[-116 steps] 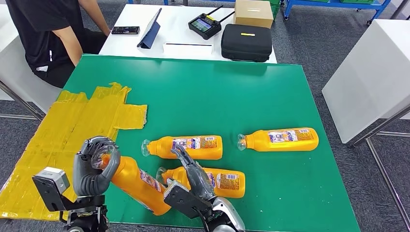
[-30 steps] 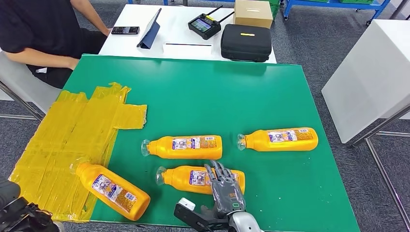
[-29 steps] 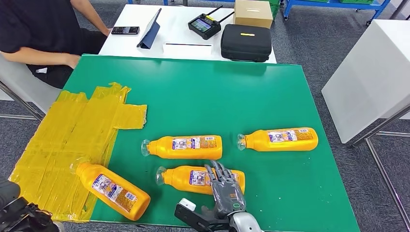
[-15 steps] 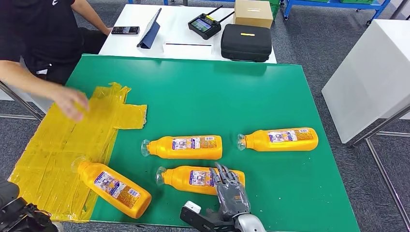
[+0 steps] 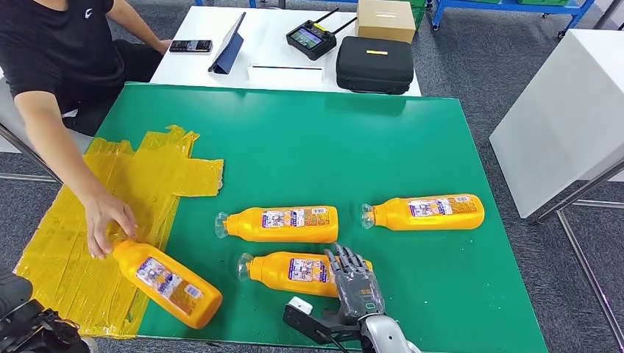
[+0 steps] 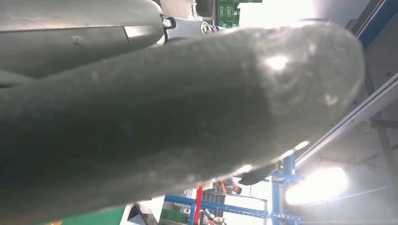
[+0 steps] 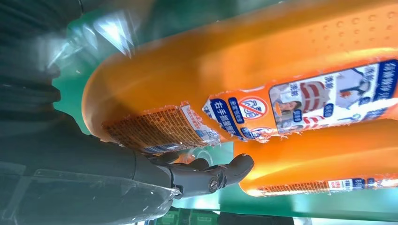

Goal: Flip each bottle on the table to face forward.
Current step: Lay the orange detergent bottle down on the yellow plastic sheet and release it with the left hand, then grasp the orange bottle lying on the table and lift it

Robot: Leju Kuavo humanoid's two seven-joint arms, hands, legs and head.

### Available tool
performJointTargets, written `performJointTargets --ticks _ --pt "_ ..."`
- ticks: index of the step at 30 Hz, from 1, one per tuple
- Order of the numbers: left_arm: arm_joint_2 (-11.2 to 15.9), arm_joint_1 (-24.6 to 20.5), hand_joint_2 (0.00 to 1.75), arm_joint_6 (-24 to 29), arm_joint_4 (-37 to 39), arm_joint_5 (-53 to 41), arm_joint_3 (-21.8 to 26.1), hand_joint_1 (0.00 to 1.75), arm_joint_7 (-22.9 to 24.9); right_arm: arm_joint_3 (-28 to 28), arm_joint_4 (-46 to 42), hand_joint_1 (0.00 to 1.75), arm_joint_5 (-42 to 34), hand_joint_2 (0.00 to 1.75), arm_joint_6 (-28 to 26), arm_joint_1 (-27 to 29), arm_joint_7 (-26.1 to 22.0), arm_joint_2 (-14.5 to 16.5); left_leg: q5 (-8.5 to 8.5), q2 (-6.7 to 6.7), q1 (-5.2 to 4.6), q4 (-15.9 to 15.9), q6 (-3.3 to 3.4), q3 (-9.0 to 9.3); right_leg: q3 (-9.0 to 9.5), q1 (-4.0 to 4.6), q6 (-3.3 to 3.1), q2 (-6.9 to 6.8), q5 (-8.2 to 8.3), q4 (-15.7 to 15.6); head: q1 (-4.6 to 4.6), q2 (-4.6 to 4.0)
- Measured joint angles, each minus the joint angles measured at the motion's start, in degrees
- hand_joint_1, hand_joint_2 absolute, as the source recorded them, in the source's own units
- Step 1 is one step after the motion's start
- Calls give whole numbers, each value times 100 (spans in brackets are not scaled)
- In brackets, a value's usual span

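Four orange bottles lie on their sides on the green bench [image 5: 309,140]. In the head view, the nearest middle bottle [image 5: 294,271] sits low in the centre of the frame, cap to the left, label up. The right hand [image 5: 357,288] rests over its base end, fingers [image 5: 346,259] spread and laid across the bottle's top; in the right wrist view a dark finger [image 7: 206,176] reaches under the labelled orange body [image 7: 244,75], but a closed hold is not plain, so whether it grips cannot be told.

Just above it in the frame lies a second bottle [image 5: 279,223], parallel, cap left. To the right, well apart, is a third bottle [image 5: 424,212], also cap left. At lower left a fourth bottle [image 5: 165,282] lies slanted, partly on the yellow tape patch [image 5: 110,198], its cap end under a person's hand [image 5: 107,220].

The left hand [image 6: 178,112] appears as a blurred dark mass in the left wrist view; its finger state cannot be told.

At the top, a white table [image 5: 199,62] carries a black case [image 5: 375,65], a controller [image 5: 312,37] and a cardboard box [image 5: 385,19].
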Motion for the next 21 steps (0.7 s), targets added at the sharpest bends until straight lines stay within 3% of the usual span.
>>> performJointTargets --ticks 6,8,10,12,21 --pt "11 -16 0 -11 51 131 -1 0 -52 0 310 0 -19 175 -2 -159 -73 3 0 0 0 0 0 1 0 0 -1 0 0 0 -1 0" --pt "30 -20 0 -7 84 203 -5 0 -98 5 559 76 0 175 16 -274 -121 41 -1 2 1 0 -1 8 -10 1 -2 1 -1 -1 1 0" --pt "62 -28 0 7 116 292 -11 0 -145 34 862 164 36 175 99 -416 -175 119 -12 14 2 -1 -3 32 -19 2 -12 6 -10 -2 1 0" --pt "100 -51 0 39 150 386 -20 0 -186 93 1175 175 45 175 266 -585 -244 198 -37 34 4 -3 -16 73 -5 5 -20 19 -27 -5 0 0" --pt "249 -85 0 206 246 688 -63 0 -303 375 2192 175 -83 175 669 -1246 -547 405 -109 127 27 -7 -25 251 130 30 -41 109 -50 -10 2 0"
